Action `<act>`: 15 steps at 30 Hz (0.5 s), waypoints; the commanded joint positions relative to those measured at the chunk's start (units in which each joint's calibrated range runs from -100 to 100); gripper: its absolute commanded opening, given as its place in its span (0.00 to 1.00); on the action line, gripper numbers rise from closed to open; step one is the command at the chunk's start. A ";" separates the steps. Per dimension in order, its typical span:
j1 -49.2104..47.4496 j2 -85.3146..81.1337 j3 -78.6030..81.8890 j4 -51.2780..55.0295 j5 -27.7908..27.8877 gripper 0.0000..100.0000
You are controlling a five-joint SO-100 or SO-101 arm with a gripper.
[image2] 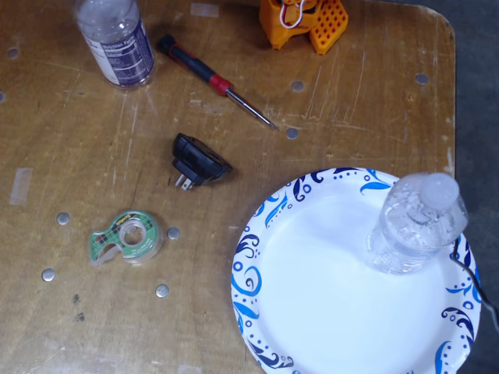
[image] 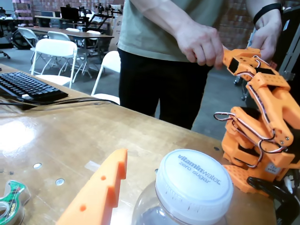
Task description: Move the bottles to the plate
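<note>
Bottom centre of wrist view: orange gripper finger [image: 96,194] just beside white "vitaminwater" cap of clear plastic bottle [image: 193,186]; only one finger visible, so grip state unclear. Fixed view: clear ribbed bottle [image2: 415,224] already standing on blue-swirl white paper plate [image2: 253,269], right side; dark-label bottle [image2: 115,40] upper left, not yet moved. Half done. Green tape dispenser [image2: 127,237], black plug adapter [image2: 199,162], red-handled screwdriver [image2: 212,78] on the table.

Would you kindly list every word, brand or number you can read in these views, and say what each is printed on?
"vitaminwater" – on the white cap in the wrist view.
"zero sugar" – on that cap, just below the brand.
Bottle label in the fixed view: white print on dark, too small to read.
Green tape dispenser: its lettering is blurred, unreadable.
</note>
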 commanded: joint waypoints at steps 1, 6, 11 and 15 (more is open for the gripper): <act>-0.49 3.34 -0.40 -1.14 -1.24 0.40; -0.49 8.23 -0.85 -3.84 -2.08 0.40; -0.49 13.12 -0.94 -7.58 -2.08 0.40; -0.49 15.82 -0.94 -11.15 -2.08 0.40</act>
